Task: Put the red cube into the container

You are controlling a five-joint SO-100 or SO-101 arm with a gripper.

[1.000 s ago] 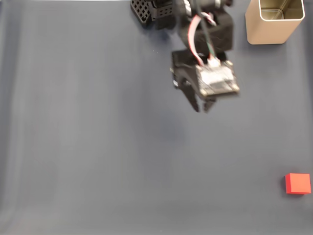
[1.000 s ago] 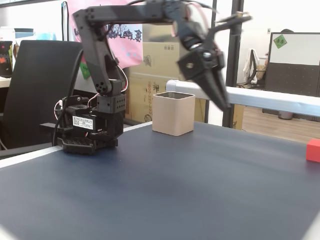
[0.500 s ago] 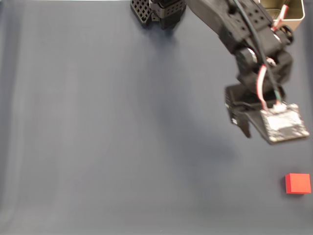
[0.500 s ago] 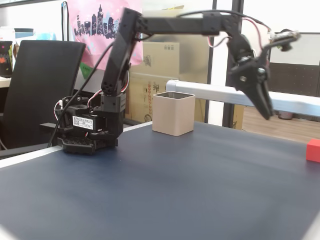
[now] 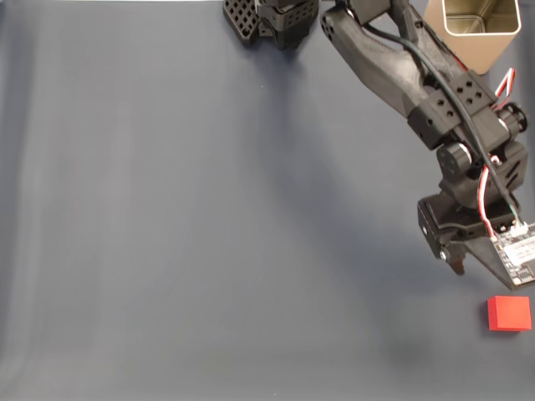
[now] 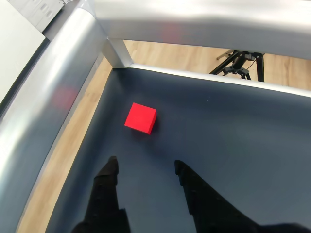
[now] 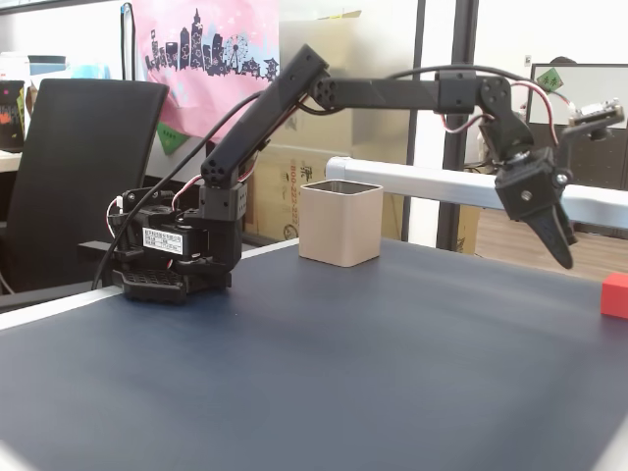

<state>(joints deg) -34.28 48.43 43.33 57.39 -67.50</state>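
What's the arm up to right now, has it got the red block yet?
Gripper open, empty, above the mat, short of the red cube. Cube untouched near the mat's corner. Container far back by the arm's base. Nothing between jaws and cube.

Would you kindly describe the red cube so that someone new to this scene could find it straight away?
Start from the dark blue table in a fixed view from above and follow the black arm away from the beige tin to the opposite edge. Just past the open claw, the red cube sits alone on the mat. It is the table's one bright red thing, far smaller than the tin.
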